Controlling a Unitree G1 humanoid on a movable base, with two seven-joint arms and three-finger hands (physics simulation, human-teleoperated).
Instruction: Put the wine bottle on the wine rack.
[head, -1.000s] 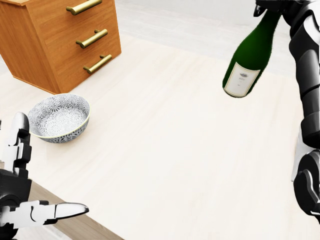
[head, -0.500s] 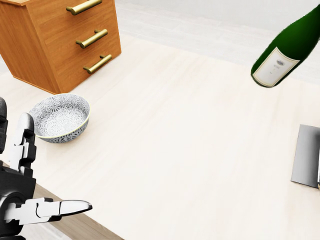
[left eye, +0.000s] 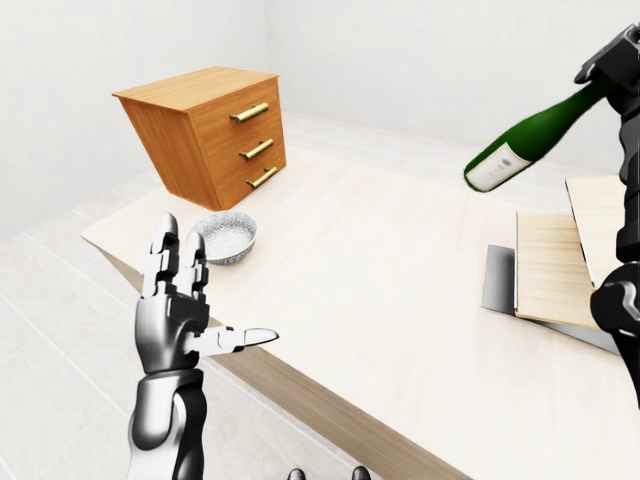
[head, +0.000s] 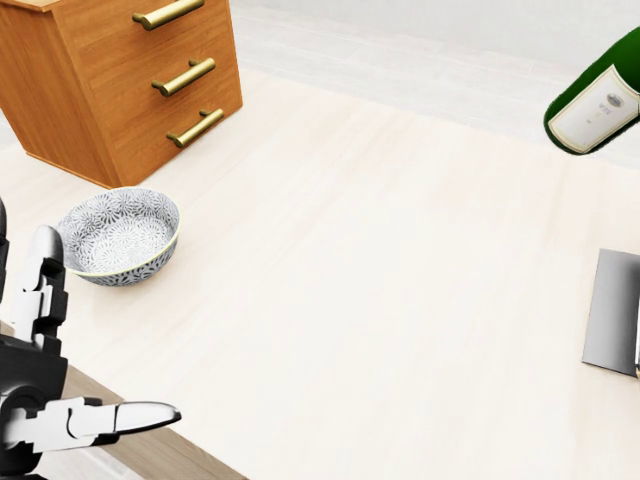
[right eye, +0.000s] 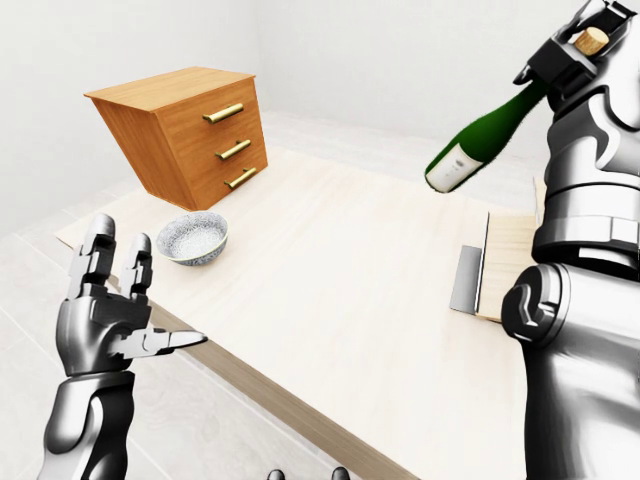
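A dark green wine bottle (left eye: 520, 145) with a white label hangs in the air at the upper right, tilted with its base lower and to the left. My right hand (right eye: 562, 62) is shut on its neck just below the cork (right eye: 592, 40). In the head view only the bottle's lower part shows at the right edge. A light wooden rack (left eye: 548, 262) on a grey plate (head: 612, 312) lies on the table below the bottle, at the right. My left hand (left eye: 200, 300) is raised at the lower left, open with fingers spread and holding nothing.
A wooden chest of drawers (left eye: 215, 130) with brass handles stands on the pale table (left eye: 380, 290) at the upper left. A patterned grey bowl (left eye: 226, 237) sits below it. The table's near edge (left eye: 300, 390) runs diagonally past my left hand.
The bottle has risen and swung right in the head view, tilting flatter. My right arm has left the head view. The left hand has barely moved.
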